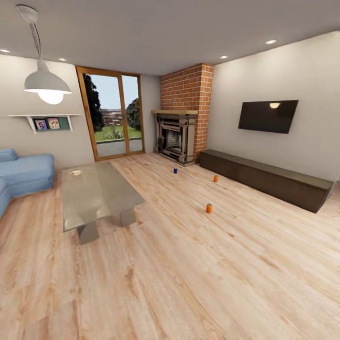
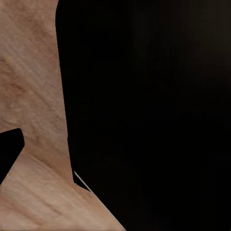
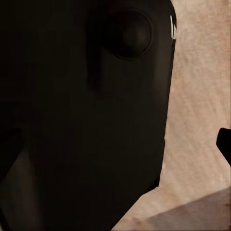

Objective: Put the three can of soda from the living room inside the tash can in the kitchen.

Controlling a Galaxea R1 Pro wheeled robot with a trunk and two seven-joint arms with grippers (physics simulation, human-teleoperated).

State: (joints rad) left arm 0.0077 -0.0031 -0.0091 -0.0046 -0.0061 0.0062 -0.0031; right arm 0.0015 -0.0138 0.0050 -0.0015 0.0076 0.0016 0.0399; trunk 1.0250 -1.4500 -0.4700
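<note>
Wooden floor [image 1: 198, 274] across the living room, pale planks running toward a brick fireplace [image 1: 182, 118]. Standing upright on it, well apart from one another: nearest orange can [image 1: 208, 208], farther orange can [image 1: 216, 178] just short of the long dark bench [image 1: 269, 179], and dark blue can [image 1: 175, 170] close to the hearth. Left of the cans, a glass-top coffee table [image 1: 97, 193]; beyond that, a blue sofa [image 1: 23, 172]. Wall TV [image 1: 267, 115] above the bench, glazed garden door [image 1: 113, 115] at the back, white pendant lamp [image 1: 47, 85] overhead. No telling from either wrist view whether the jaws stand open or closed: dark housing [image 2: 149, 110] up close, floor planks at the edges. No placing the cans relative to the jaws.
</note>
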